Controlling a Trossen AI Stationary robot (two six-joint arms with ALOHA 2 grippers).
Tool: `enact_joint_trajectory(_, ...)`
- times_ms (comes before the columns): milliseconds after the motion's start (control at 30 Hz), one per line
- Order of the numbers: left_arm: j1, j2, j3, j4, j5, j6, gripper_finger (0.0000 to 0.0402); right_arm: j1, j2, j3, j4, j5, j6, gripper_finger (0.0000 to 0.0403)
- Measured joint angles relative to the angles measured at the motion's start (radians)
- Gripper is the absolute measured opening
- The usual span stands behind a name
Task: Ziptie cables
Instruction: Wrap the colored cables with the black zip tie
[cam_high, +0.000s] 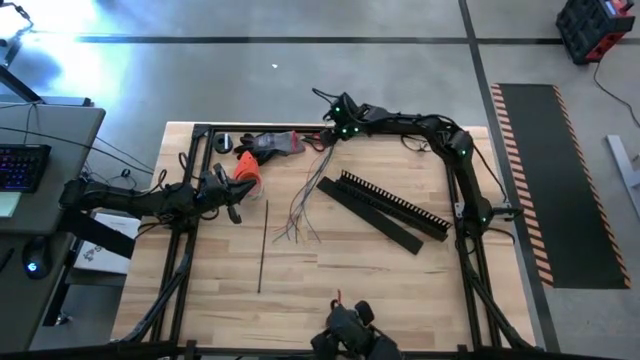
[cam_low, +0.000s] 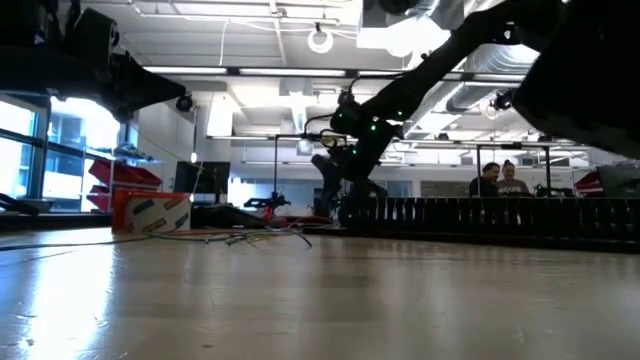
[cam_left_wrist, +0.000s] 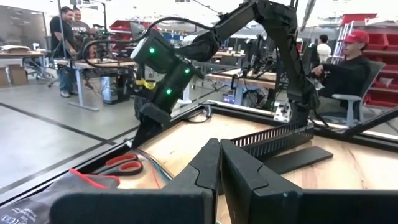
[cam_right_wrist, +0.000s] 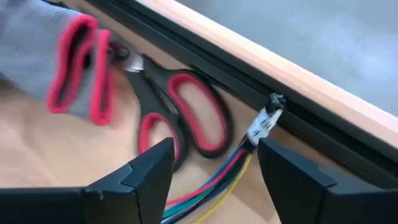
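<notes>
The cables (cam_high: 300, 205) lie loose on the table's middle, fanned toward the near edge. Their bundled far end (cam_right_wrist: 264, 124), red, green, blue and yellow strands with a pale tip, lies by the far rail. My right gripper (cam_right_wrist: 214, 155) is open at the far edge (cam_high: 328, 135), pointing down, with one finger on either side of that bundled end. It also shows in the left wrist view (cam_left_wrist: 146, 124). My left gripper (cam_left_wrist: 219, 162) is shut and holds nothing, hovering at the table's left side (cam_high: 237, 195).
Red-handled scissors (cam_right_wrist: 180, 118) and a grey glove with red trim (cam_right_wrist: 74, 68) lie by the far rail, left of the right gripper. An orange object (cam_high: 248, 168) sits near the left gripper. The black comb-toothed channel (cam_high: 395, 200), a flat black bar (cam_high: 370, 215) and a thin rod (cam_high: 263, 245) lie on the table.
</notes>
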Motion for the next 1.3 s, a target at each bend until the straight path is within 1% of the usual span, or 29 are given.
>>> enact_joint_trajectory(167, 0.0, 0.0, 0.0, -0.007, 0.008, 0.0, 0.0, -0.05, 0.003, -0.001, -0.039, -0.024, 0.02, 0.0177)
enact_joint_trajectory(300, 0.0, 0.0, 0.0, -0.007, 0.008, 0.0, 0.0, -0.09, 0.002, -0.001, -0.066, -0.108, -0.016, 0.0154)
enact_joint_trajectory(400, 0.0, 0.0, 0.0, -0.007, 0.008, 0.0, 0.0, -0.099, 0.002, -0.001, -0.066, -0.141, -0.053, 0.0148)
enact_joint_trajectory(533, 0.0, 0.0, 0.0, -0.004, 0.003, 0.0, 0.0, -0.084, 0.009, -0.001, -0.048, -0.154, -0.089, 0.0157)
enact_joint_trajectory(633, 0.0, 0.0, 0.0, -0.002, -0.013, 0.0, 0.0, -0.07, 0.035, -0.001, -0.031, -0.165, -0.095, 0.0182)
enact_joint_trajectory(733, 0.0, 0.0, 0.0, -0.002, -0.016, -0.002, 0.0, -0.064, 0.047, 0.017, -0.043, -0.142, -0.087, 0.0204)
enact_joint_trajectory(833, 0.0, 0.0, 0.0, -0.001, -0.017, -0.002, 0.0, -0.068, 0.065, 0.061, -0.066, -0.14, -0.079, 0.0207)
enact_joint_trajectory(900, 0.0, 0.0, 0.0, 0.002, -0.018, -0.002, 0.0, -0.074, 0.094, 0.098, -0.119, -0.134, -0.091, 0.019)
enact_joint_trajectory(967, 0.0, 0.0, 0.0, 0.003, -0.018, -0.002, 0.0, -0.075, 0.12, 0.153, -0.179, -0.118, -0.093, 0.016)
enact_joint_trajectory(1067, 0.0, 0.0, 0.0, 0.01, -0.018, -0.002, 0.0, -0.08, 0.169, 0.243, -0.276, -0.11, -0.114, 0.0096)
enact_joint_trajectory(1167, 0.0, 0.0, 0.0, 0.009, -0.019, -0.002, 0.0, -0.081, 0.203, 0.302, -0.336, -0.11, -0.153, 0.0026)
enact_joint_trajectory(1200, 0.0, 0.0, 0.0, 0.009, -0.019, -0.002, 0.0, -0.082, 0.206, 0.309, -0.342, -0.111, -0.163, 0.0015)
enact_joint_trajectory(1300, 0.0, 0.0, 0.0, 0.008, -0.019, -0.002, 0.0, -0.07, 0.202, 0.325, -0.349, -0.097, -0.194, 0.0008)
